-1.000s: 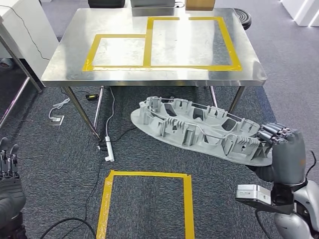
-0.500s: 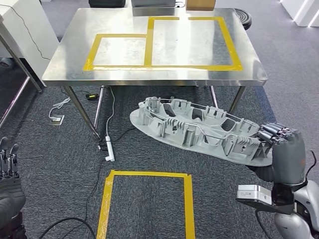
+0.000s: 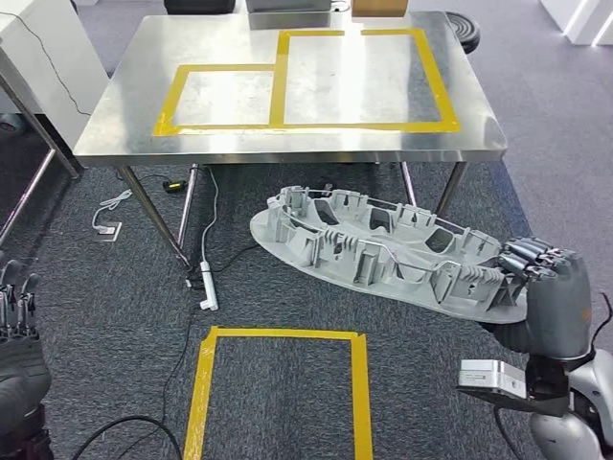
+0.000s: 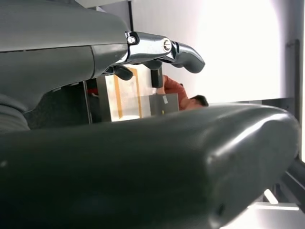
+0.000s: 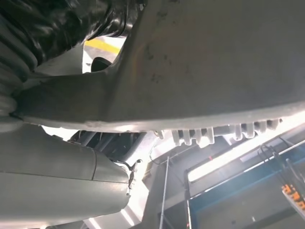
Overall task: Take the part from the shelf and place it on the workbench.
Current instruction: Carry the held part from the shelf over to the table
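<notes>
The right hand (image 3: 546, 287) grips one end of the long grey ribbed part (image 3: 375, 251), with the dark fingers (image 3: 526, 255) curled over the rim of this end. In the right wrist view the smooth underside of the part (image 5: 216, 62) lies close above the hand. The part goes out from the hand to the robot's left, almost flat and only a little tilted, and its free end hangs in the air above the dark carpet (image 3: 108, 297). It is lower than the steel workbench (image 3: 116, 125) and in front of its near edge (no part of it touches the table).

The left hand (image 3: 18, 307) is low at the robot's side and holds nothing; its fingers (image 4: 179, 47) are apart and almost straight.

On the workbench top there are two rectangles of yellow tape (image 3: 278, 77), and nothing lies inside them. On the floor, just before the robot, there is another yellow tape frame (image 3: 206, 383), and a white power strip (image 3: 208, 287) with cables lies near a table leg.

As a judgement, the first half of the task is done, because the part is already off the shelf and carried in the hand. What is left is to lift it over the table edge, lay it on the top, probably inside a taped rectangle, and let it go.
</notes>
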{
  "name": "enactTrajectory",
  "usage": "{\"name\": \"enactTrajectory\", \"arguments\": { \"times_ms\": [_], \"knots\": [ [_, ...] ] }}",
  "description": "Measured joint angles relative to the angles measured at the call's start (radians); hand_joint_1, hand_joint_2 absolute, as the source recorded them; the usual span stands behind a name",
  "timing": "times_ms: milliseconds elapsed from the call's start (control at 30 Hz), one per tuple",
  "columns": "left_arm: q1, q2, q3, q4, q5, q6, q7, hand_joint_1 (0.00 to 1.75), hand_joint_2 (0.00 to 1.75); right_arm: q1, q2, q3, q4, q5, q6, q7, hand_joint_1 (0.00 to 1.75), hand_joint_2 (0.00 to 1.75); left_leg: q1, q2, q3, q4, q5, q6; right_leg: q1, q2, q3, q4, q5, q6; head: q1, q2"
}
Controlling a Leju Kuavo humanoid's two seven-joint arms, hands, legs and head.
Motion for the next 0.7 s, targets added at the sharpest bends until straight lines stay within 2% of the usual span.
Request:
{"name": "enactTrajectory", "arguments": {
  "times_ms": [33,200,233,333,367,400,467,500,533,567,633,700],
  "knots": [
    [0.000,0.001,0.000,0.000,0.000,0.000,0.000,0.00,0.00,0.001,0.000,0.000,0.000,0.000,0.000,0.000,1.75,1.75,0.000,0.000,-0.001,0.002,0.000,-0.002,0.000,0.002,0.001,0.000,0.001,-0.007,-0.001,0.000],
    [0.000,0.001,-0.001,0.000,0.000,0.000,0.000,0.00,0.00,0.002,0.000,0.000,0.000,0.000,0.000,0.000,1.75,1.75,0.000,0.000,0.000,0.000,0.002,-0.005,0.002,0.002,-0.001,0.004,0.000,-0.013,-0.003,0.000],
    [0.000,0.001,-0.002,0.000,0.000,0.001,-0.001,0.00,0.00,0.002,0.000,0.000,0.000,0.000,0.000,0.000,1.75,1.75,0.002,0.000,0.000,0.002,-0.002,-0.009,0.001,0.003,0.000,0.004,0.000,-0.018,-0.003,0.000],
    [-0.001,0.003,-0.006,0.000,0.000,0.002,-0.001,0.00,0.00,0.002,0.000,-0.001,0.000,-0.001,0.001,0.000,1.75,1.75,0.005,-0.001,-0.110,0.226,-0.096,-0.022,0.005,0.008,0.011,0.002,-0.007,-0.045,-0.010,0.000],
    [-0.001,0.003,-0.006,0.001,0.000,0.003,-0.002,0.00,0.00,0.002,0.000,0.000,0.000,-0.002,0.002,0.000,1.75,1.75,0.004,-0.001,-0.147,0.290,-0.110,-0.020,0.008,0.010,0.015,0.002,-0.011,-0.051,-0.012,0.000],
    [-0.001,0.003,-0.007,0.001,0.000,0.003,-0.002,0.00,0.00,0.002,0.000,0.000,0.000,-0.003,0.002,-0.001,1.75,1.75,0.003,-0.001,-0.145,0.272,-0.084,-0.015,0.011,0.012,0.020,0.002,-0.014,-0.052,-0.012,0.000],
    [-0.001,0.004,-0.007,0.001,0.000,0.003,-0.002,0.00,0.00,0.002,0.000,0.000,0.000,-0.004,0.003,-0.001,1.75,1.75,-0.003,-0.005,-0.097,0.152,-0.005,0.005,0.016,0.016,0.030,0.001,-0.021,-0.053,-0.012,0.000],
    [-0.001,0.004,-0.008,0.001,0.000,0.003,-0.002,0.00,0.00,0.000,0.000,0.000,0.000,-0.006,0.003,-0.002,1.75,1.75,-0.006,-0.007,-0.071,0.093,0.022,0.015,0.019,0.018,0.034,0.001,-0.025,-0.051,-0.011,0.000],
    [-0.002,0.005,-0.008,0.001,0.000,0.003,-0.002,0.00,0.00,0.000,0.000,0.000,0.000,-0.008,0.003,-0.003,1.75,1.75,-0.010,-0.009,-0.052,0.050,0.032,0.023,0.020,0.019,0.034,0.002,-0.027,-0.048,-0.011,0.000],
    [-0.003,0.006,-0.008,0.001,0.000,0.003,-0.003,0.00,0.00,-0.001,0.000,-0.001,0.001,-0.009,0.003,-0.003,1.75,1.75,-0.012,-0.010,-0.044,0.030,0.030,0.027,0.020,0.020,0.033,0.001,-0.029,-0.043,-0.011,0.000],
    [-0.005,0.008,-0.008,0.001,0.001,0.003,-0.004,0.00,0.00,-0.002,0.000,-0.002,0.001,-0.010,0.004,-0.004,1.75,1.75,-0.012,-0.010,-0.039,0.012,0.023,0.027,0.018,0.019,0.031,-0.002,-0.031,-0.031,-0.013,0.000],
    [-0.006,0.008,-0.009,0.001,0.001,0.002,-0.004,0.00,0.00,-0.004,0.000,-0.002,0.001,-0.011,0.004,-0.004,1.75,1.75,-0.007,-0.009,-0.029,-0.003,0.026,0.029,0.017,0.017,0.019,0.019,-0.048,-0.021,-0.011,0.000]
  ]
}}
